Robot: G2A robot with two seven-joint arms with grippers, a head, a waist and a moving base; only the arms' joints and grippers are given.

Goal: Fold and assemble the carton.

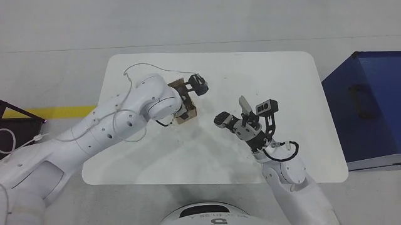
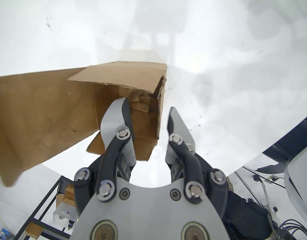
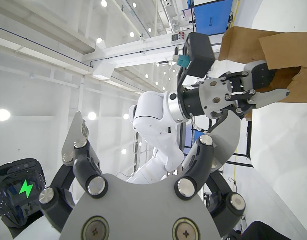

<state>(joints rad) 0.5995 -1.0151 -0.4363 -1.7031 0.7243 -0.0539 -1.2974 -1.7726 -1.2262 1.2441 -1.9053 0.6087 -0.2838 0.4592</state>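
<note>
**Brown cardboard carton point(image 2: 43, 106) over the left middle of the table, left gripper astride one wall**

Nearest the robot, the right gripper point(image 1: 235, 113) hung above the white rounded table point(image 1: 282, 74), a little right of its middle, turned on its side. Its two fingers were spread wide with nothing between them. It was near the carton but apart from it.

Farther out and to the left, the carton lay over the left middle of the table with its open end towards the left gripper point(image 2: 147, 104). Whether it rested on the tabletop or was lifted off it could not be told. The left gripper's fingers stood apart. One silver fingertip point(image 2: 118, 111) reached inside the open end, and the other sat outside, just beside the ragged edge of the carton's wall, so that the wall ran between them. They were not pressed onto it. A top flap point(image 2: 118, 76) leaned partly over the open end, and a smaller flap point(image 2: 96, 147) hung loose below the inner finger. The carton's long side stretched away from the gripper.

Beyond the table's right edge stood a dark blue box-shaped bin point(image 1: 369, 106), and off the left edge a yellow stripe point(image 1: 62, 111) ran along the grey floor
</note>
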